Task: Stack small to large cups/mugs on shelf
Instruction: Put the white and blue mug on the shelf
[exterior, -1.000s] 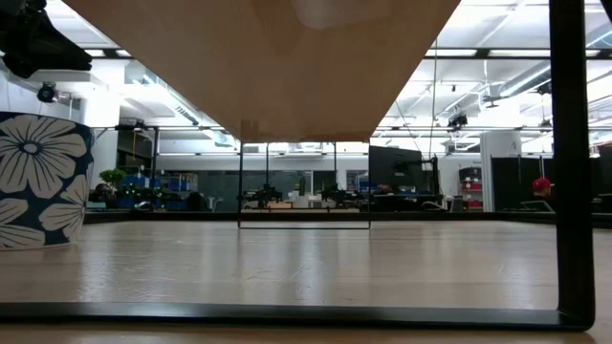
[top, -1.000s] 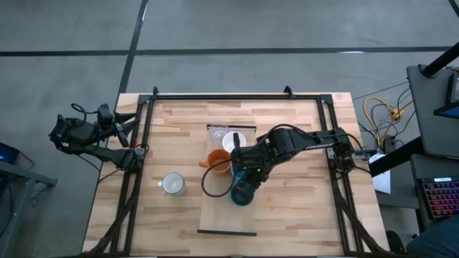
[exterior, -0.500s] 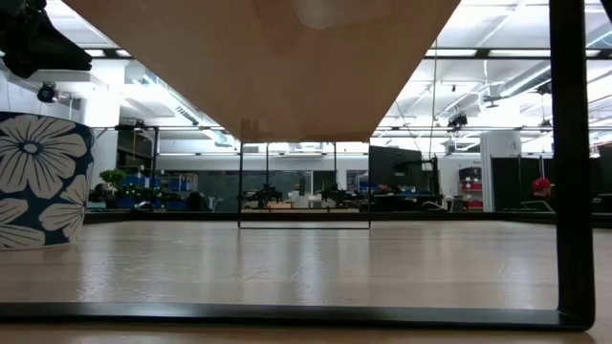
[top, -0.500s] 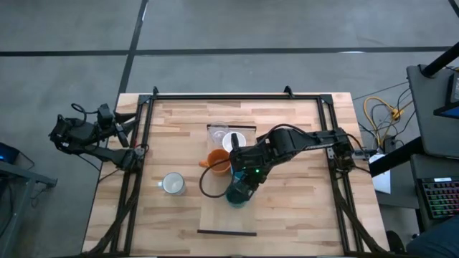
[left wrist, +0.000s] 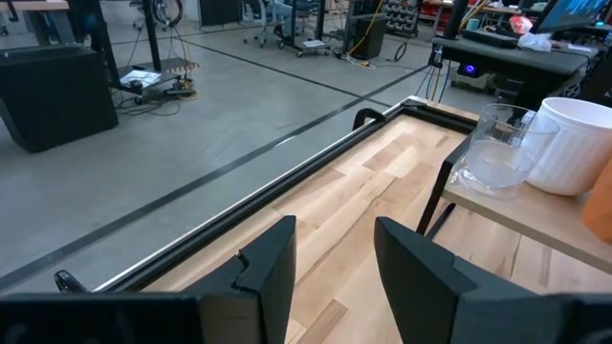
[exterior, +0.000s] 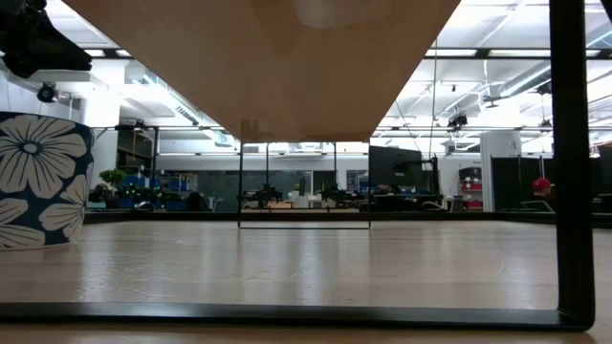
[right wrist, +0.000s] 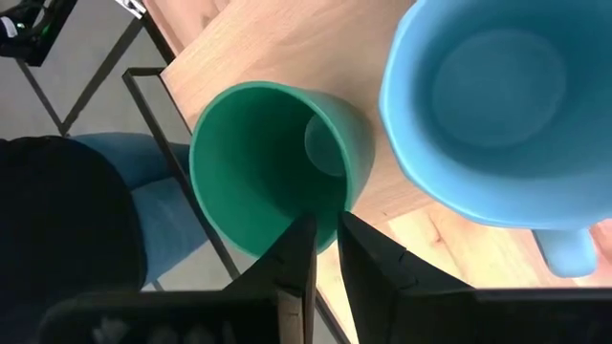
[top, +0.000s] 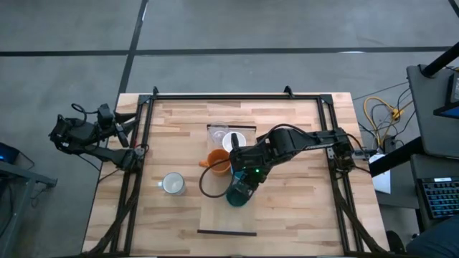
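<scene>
The shelf (top: 215, 211) lies along the table's (top: 301, 208) middle, carrying in a row the glass (top: 217, 132), white mug (top: 231, 141), orange mug (top: 217, 162), blue mug (right wrist: 497, 105) and green cup (right wrist: 277, 167). A grey mug (top: 173, 184) stands apart on the table, left of the shelf. The right gripper (right wrist: 325, 250) pinches the green cup's rim — one finger inside, one outside (the blue mug close beside it) — while the left gripper (left wrist: 330, 263) hangs spread at the table's left edge.

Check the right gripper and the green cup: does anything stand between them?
Nothing does. The right gripper is already shut on the green cup, its rim pinched between the fingers, over the shelf. The light blue mug stands close beside the cup. The left gripper waits open off the table's left edge.
</scene>
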You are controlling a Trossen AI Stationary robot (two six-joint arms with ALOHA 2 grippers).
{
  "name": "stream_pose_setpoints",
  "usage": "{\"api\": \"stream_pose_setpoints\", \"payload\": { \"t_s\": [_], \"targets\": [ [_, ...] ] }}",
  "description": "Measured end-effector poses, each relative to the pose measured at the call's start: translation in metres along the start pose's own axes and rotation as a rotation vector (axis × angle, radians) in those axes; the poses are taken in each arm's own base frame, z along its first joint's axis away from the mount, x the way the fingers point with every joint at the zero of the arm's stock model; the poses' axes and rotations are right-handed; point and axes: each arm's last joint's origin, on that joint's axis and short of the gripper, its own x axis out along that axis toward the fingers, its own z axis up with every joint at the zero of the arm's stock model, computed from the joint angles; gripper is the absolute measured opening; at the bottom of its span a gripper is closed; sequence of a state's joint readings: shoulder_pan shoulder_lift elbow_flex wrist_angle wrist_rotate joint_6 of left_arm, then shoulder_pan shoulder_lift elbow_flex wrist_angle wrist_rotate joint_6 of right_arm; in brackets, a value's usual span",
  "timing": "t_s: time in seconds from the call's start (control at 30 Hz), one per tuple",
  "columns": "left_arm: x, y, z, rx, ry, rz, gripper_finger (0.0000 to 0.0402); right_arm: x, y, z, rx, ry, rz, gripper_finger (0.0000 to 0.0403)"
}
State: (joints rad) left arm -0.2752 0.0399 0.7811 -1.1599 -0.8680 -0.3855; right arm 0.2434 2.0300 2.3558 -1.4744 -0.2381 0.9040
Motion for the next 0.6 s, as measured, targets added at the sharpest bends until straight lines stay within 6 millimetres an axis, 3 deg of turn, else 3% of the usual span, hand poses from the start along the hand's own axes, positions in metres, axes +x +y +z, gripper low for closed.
{"api": "stream_pose_setpoints", "payload": {
  "t_s": [0.17,0.3,0.43,0.6],
  "targets": [
    [0.0,0.0,0.0,0.0,0.0,0.0,0.013,-0.004,0.001,0.003,-0.037,-0.077,-0.012,0.0041],
    [0.0,0.0,0.0,0.0,0.0,-0.001,0.013,-0.018,0.003,0.006,-0.104,-0.258,-0.029,0.0041],
    [0.0,0.0,0.0,0.0,0.001,-0.002,0.013,-0.048,0.001,0.006,-0.195,-0.558,-0.154,0.0041],
    [0.0,0.0,0.0,0.0,0.001,-0.002,0.013,-0.1,-0.012,-0.007,-0.18,-1.021,-0.548,0.0041]
  ]
}}
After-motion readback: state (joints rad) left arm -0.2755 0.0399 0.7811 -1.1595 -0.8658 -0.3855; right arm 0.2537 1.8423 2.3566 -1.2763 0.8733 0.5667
